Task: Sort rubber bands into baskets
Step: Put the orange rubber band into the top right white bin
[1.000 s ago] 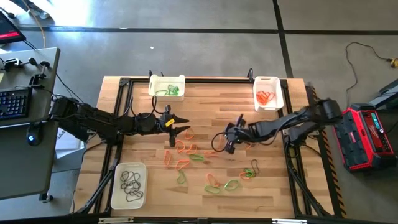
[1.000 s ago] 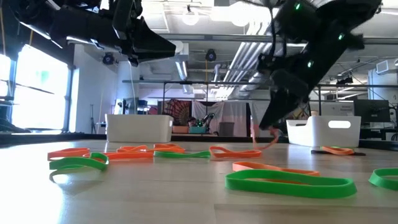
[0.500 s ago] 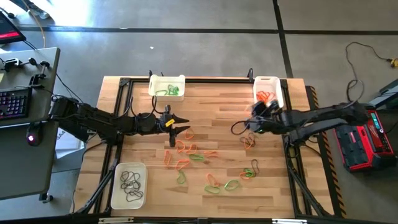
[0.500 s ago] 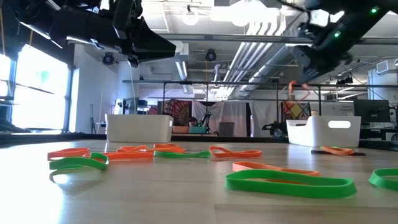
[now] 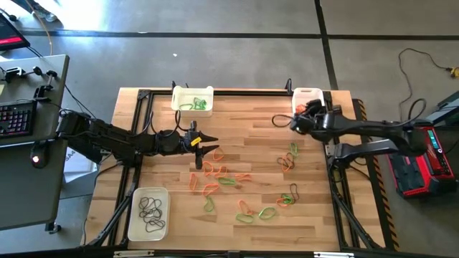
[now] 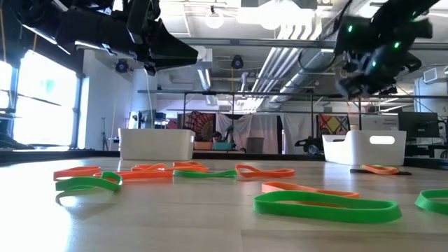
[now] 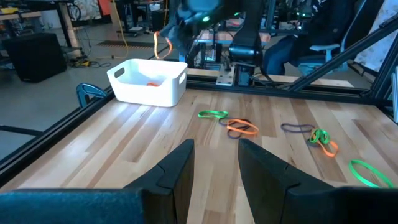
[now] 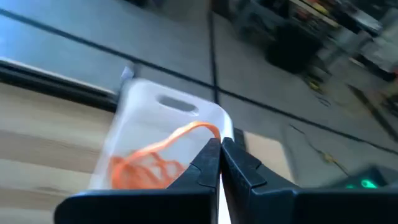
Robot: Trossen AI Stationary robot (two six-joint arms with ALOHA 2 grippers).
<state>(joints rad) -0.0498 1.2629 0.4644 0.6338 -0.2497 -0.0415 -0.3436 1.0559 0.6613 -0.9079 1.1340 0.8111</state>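
Three white baskets stand on the wooden table: the far-left basket [image 5: 192,99] with green rubber bands, the far-right basket [image 5: 308,107] [image 8: 163,102] with orange ones [image 8: 146,168], the near-left basket [image 5: 148,213] with dark ones. Loose green and orange rubber bands [image 5: 219,175] lie mid-table, more [image 5: 288,159] toward the right. My right gripper [image 5: 296,122] [image 8: 219,142] hovers by the far-right basket, shut on an orange rubber band [image 7: 158,43]. My left gripper [image 5: 211,143] [image 7: 214,155] hangs open at mid-left with nothing between its fingers. My right gripper pinches an orange rubber band between its two shut fingertips. The band's free loop [image 8: 186,130] curves out from the tips toward the far-right basket. The fingers slant down toward that basket. The band hangs slack, lifted clear of the table.
Further loose bands lie near the front right [image 5: 290,195] [image 5: 258,213]. In the low view green [image 6: 325,205] and orange bands [image 6: 266,171] lie flat close to the camera. A black frame rims the table [image 5: 237,91].
My right gripper has risen from the table's middle and swung toward the far right corner, turning about as it went. It stays shut on the orange band, whose lower end has come off the table and now hangs by the far-right basket.
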